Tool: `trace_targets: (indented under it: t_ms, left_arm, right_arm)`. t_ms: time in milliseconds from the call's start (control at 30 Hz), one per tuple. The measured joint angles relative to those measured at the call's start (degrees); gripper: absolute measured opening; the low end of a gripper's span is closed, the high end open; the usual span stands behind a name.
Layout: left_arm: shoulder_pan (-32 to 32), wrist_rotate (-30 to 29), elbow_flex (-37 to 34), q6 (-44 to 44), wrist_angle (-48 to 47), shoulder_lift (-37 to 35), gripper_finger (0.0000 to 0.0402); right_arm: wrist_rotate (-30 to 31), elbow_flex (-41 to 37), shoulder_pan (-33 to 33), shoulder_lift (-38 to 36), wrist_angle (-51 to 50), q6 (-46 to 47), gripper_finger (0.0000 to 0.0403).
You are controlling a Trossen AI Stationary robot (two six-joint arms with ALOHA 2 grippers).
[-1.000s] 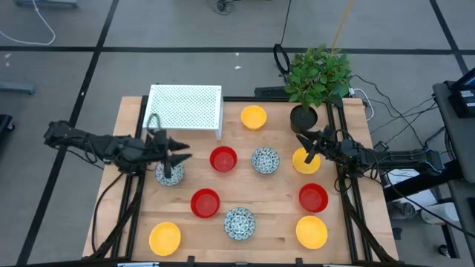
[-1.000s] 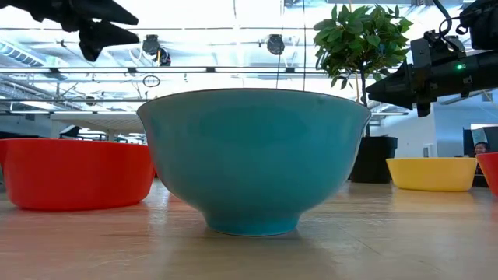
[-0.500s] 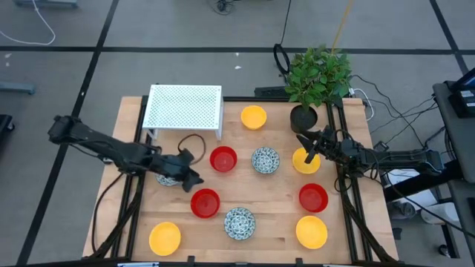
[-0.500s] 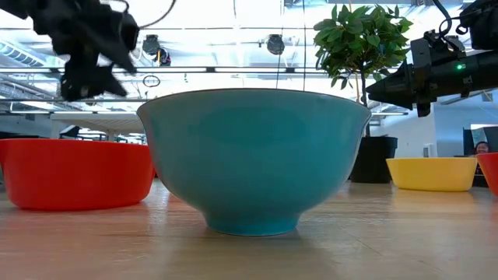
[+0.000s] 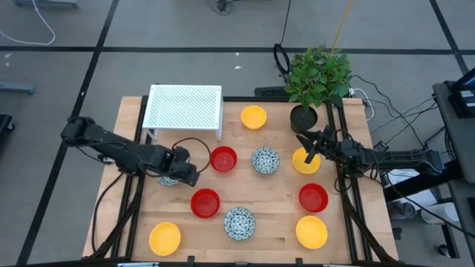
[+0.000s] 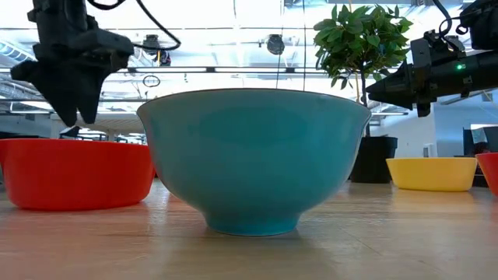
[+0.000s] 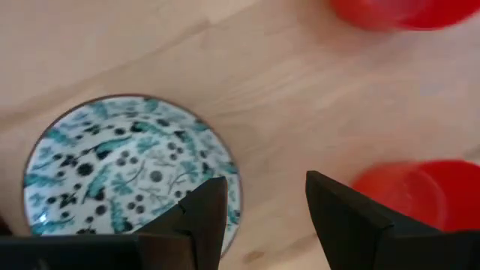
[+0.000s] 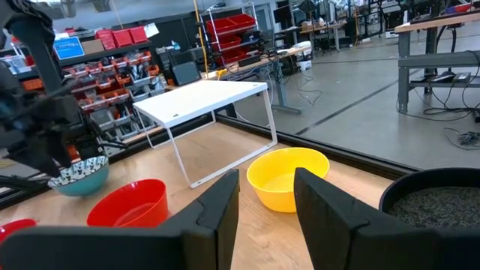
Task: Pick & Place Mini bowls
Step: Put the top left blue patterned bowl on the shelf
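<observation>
Left claw (image 7: 259,217) open above empty speckled bowl (image 7: 124,169); red bowl (image 7: 409,191) empty.

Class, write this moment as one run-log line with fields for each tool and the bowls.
left tool: open, over patterned bowl rim | right tool: open, above yellow bowl by plant pot | bowls: all on table

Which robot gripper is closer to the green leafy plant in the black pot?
Right. The right gripper hovers just in front of the green leafy plant in the black pot, over a yellow bowl. The left gripper is far across the table.
</observation>
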Motion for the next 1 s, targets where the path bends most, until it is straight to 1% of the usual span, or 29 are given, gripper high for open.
trace_targets:
  t_ms: [67, 300, 467, 533, 600, 633, 767, 800, 833, 933, 1000]
  left_arm:
    - [0.0, 0.5, -0.7, -2.3, 0.4, 1.4, 0.0186]
    - [0.0, 4.1, -0.9, -4.1, 1.1, 8.1, 0.0186]
    - [0.0, 4.1, -1.0, -4.4, 1.0, 12.1, 0.0186]
    - [0.0, 4.1, -1.0, -4.3, 1.2, 12.6, 0.0179]
    - [0.0, 4.0, -1.0, -4.3, 1.0, 13.0, 0.0157]
    - [0.0, 4.1, -1.0, -4.1, 0.9, 13.1, 0.0138]
    - [0.0, 4.0, -0.9, -3.2, 1.0, 12.9, 0.0038]
    - [0.0, 3.5, -0.7, -3.0, 0.6, 12.6, 0.0022]
    - [0.0, 3.4, -0.8, -2.9, -0.1, 12.1, 0.0017]
    - [-0.1, 3.4, 0.3, -1.8, 0.3, 12.3, 0.0025]
    - [-0.2, 3.4, 2.4, 0.3, 0.7, 12.1, 0.0023]
  right_arm:
    - [0.0, 0.0, 0.0, 0.0, -0.1, 0.0, 0.0116]
    - [0.0, 0.0, 0.0, 0.0, 0.0, 0.0, 0.0116]
    - [0.0, 0.0, 0.0, 0.0, 0.0, 0.0, 0.0116]
    - [0.0, 0.0, 0.0, 0.0, 0.0, 0.0, 0.0116]
    - [0.0, 0.0, 0.0, 0.0, 0.0, 0.0, 0.0116]
    - [0.0, 0.0, 0.0, 0.0, 0.0, 0.0, 0.0116]
    - [0.0, 0.0, 0.0, 0.0, 0.0, 0.0, 0.0116]
    - [0.0, 0.0, 0.0, 0.0, 0.0, 0.0, 0.0116]
    - [0.0, 0.0, 0.0, 0.0, 0.0, 0.0, 0.0116]
    - [0.0, 0.0, 0.0, 0.0, 0.0, 0.0, 0.0116]
    - [0.0, 0.0, 0.0, 0.0, 0.0, 0.0, 0.0116]
